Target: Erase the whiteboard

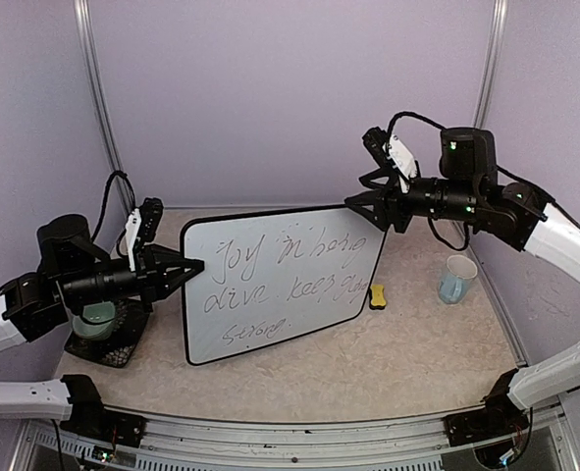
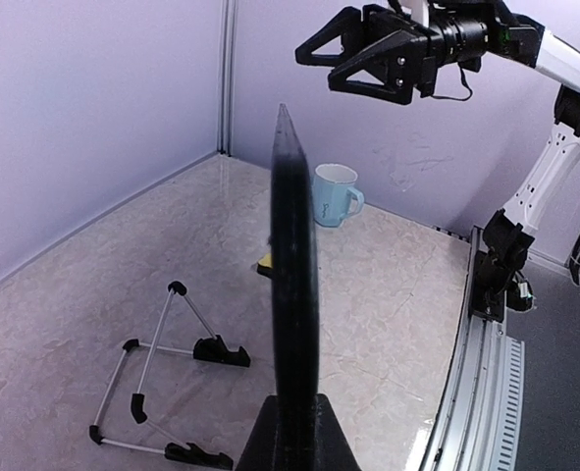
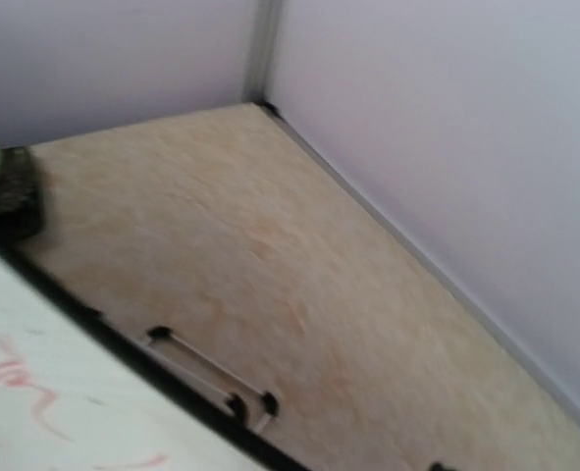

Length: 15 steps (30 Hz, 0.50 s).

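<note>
The whiteboard [image 1: 280, 285], white with a thin black frame and dark handwriting, is held tilted in the air over mid-table. My left gripper [image 1: 196, 265] is shut on its left edge. In the left wrist view the whiteboard [image 2: 294, 255] shows edge-on as a dark strip rising out of my left gripper [image 2: 295, 412]. My right gripper [image 1: 360, 201] hangs just off the board's top right corner, jaws apart, nothing between them. It also appears as the right gripper [image 2: 353, 59] in the left wrist view, open. The right wrist view catches only the whiteboard [image 3: 44, 392] corner; its own fingers are out of frame.
A small yellow sponge eraser [image 1: 377, 296] lies right of the board, with a pale blue mug [image 1: 456, 279] farther right. A green cup [image 1: 98, 316] sits on a black stand at the left. A wire easel [image 2: 162, 383] lies flat behind the board.
</note>
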Motion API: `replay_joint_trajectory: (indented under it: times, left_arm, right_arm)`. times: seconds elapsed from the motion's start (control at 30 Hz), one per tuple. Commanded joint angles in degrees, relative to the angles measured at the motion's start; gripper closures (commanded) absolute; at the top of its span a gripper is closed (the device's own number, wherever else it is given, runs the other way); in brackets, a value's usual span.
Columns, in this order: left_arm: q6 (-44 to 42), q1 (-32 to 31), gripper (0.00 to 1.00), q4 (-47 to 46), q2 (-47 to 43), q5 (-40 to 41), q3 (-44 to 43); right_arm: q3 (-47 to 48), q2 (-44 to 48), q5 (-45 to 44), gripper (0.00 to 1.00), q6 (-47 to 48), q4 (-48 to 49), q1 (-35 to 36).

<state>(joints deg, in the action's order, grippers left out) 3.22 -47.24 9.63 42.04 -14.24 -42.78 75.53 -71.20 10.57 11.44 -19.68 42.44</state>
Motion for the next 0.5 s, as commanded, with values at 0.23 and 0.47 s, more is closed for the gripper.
replay_joint_trajectory:
  times: [0.23, 0.47]
  left_arm:
    - [-3.72, -1.48, 1.00, -13.12, 4.67, 4.00, -9.70]
    - [-5.25, -3.56, 1.00, -11.83, 7.81, 12.12, -11.70]
  right_arm:
    - [-5.72, 3.04, -7.77, 0.40, -9.09, 8.84, -3.96]
    - [-7.93, 8.97, -8.03, 0.31, -9.60, 11.84, -3.94]
